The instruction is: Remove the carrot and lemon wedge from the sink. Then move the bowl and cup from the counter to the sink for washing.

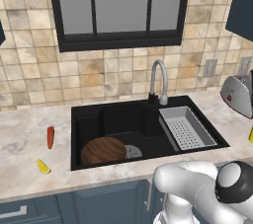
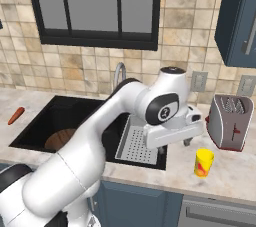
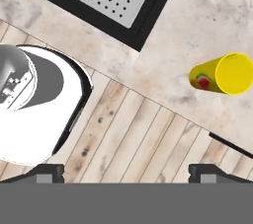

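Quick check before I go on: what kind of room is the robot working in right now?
A home kitchen, rendered rather than real. A black sink with a curved silver faucet is set into a beige stone counter over dark blue cabinets, and a toaster stands against the tiled wall.

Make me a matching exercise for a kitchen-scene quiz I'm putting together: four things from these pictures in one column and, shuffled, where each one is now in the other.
Things:
1. carrot
2. bowl
3. cup
4. lemon wedge

Places:
A. inside the sink, by the drain
B. on the counter left of the sink, nearer the wall
C. on the counter right of the sink, in front of the toaster
D. on the counter left of the sink, nearer the front edge

Pairs: 1-B, 2-A, 3-C, 4-D
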Motion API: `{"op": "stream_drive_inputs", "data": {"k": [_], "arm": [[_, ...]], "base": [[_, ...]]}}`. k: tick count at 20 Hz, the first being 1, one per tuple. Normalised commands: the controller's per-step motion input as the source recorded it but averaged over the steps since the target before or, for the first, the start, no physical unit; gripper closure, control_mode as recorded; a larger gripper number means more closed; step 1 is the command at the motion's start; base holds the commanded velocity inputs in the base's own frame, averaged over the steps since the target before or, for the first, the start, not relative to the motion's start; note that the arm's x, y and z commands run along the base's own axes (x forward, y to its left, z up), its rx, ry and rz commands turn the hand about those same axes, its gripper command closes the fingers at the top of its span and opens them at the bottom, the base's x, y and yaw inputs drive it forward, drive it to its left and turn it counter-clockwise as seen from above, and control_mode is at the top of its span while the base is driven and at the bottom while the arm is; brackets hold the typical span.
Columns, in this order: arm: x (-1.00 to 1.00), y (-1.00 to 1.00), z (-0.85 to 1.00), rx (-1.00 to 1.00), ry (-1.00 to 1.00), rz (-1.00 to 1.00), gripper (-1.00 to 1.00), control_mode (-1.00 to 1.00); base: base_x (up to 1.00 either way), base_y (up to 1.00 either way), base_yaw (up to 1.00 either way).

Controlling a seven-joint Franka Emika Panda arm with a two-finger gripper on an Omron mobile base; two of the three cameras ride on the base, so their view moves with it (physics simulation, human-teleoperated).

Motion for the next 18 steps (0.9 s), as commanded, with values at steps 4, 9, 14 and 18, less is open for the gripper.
{"op": "stream_drive_inputs", "data": {"k": [4,9,14,18], "arm": [[0.04,-0.11,-0.07,0.07,0.14,0.11,-1.0,-1.0],[0.02,-0.13,-0.06,0.12,0.11,0.09,-1.0,-1.0],[0.0,-0.1,-0.04,0.2,0.04,0.08,-1.0,-1.0],[0.0,-0.07,-0.02,0.16,0.0,0.08,-1.0,-1.0]], "base": [[0.0,0.0,0.0],[0.0,0.0,0.0],[0.0,0.0,0.0],[0.0,0.0,0.0]]}}
